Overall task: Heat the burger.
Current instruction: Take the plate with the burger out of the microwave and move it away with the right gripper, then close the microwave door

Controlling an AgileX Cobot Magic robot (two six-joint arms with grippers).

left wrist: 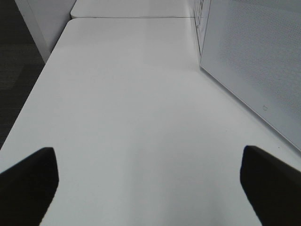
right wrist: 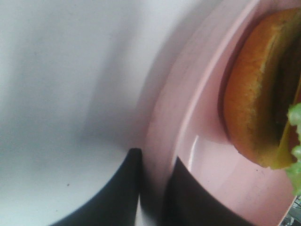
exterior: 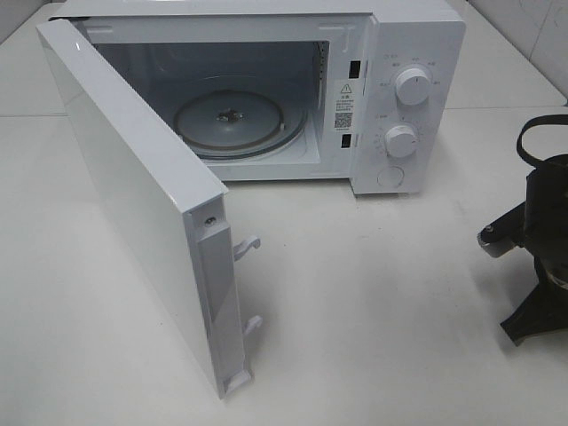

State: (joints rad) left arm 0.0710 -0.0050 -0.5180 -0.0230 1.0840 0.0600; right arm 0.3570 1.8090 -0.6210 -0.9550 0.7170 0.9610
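The burger (right wrist: 256,94), with a golden-brown bun, yellow cheese and a green lettuce frill, lies on a pink plate (right wrist: 207,155) in the right wrist view. My right gripper (right wrist: 153,190) is shut on the plate's rim, one dark finger on each side of it. In the exterior high view only part of the right arm (exterior: 537,257) shows at the right edge; the burger and plate are out of that view. My left gripper (left wrist: 148,162) stands open over bare table, nothing between its fingers, and is not visible in the exterior view.
A white microwave (exterior: 417,53) stands at the back of the table, its door (exterior: 133,186) swung wide open toward the front left. Its glass turntable (exterior: 232,120) is bare. The door's outer face (left wrist: 254,61) is close beside my left gripper.
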